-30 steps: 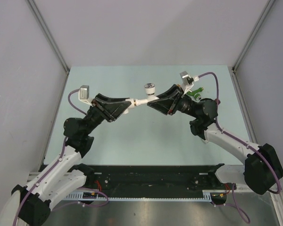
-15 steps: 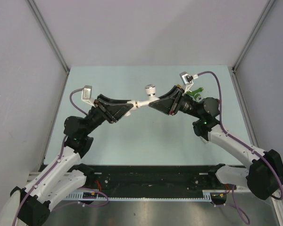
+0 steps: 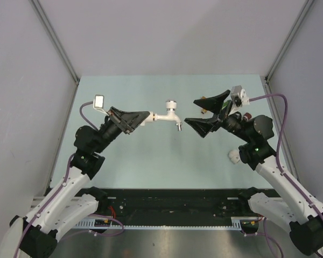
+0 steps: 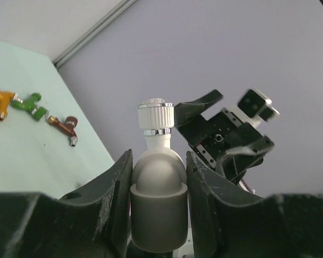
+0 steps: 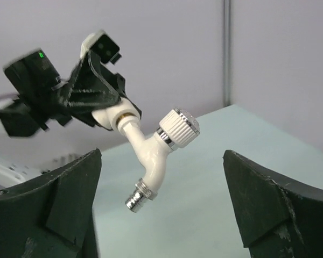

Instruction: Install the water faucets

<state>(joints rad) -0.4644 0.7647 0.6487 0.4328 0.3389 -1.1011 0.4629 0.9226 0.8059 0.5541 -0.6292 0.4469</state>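
This is a robot lab. Two robot arms, the left arm [image 3: 89, 145] and the right arm [image 3: 269, 172], stand at the near edge of a pale green worktop [image 3: 151, 156]. Plain grey walls [image 3: 172, 37] and metal bars [image 3: 55, 40] close it in like a box. Purple cables [image 3: 269, 95] run along the arms, and a small camera [image 3: 99, 101] sits on a wrist. The left pincer [image 3: 145, 118] holds a white tap [image 3: 162, 115] in the air. The right pincer [image 3: 190, 111] is wide open.
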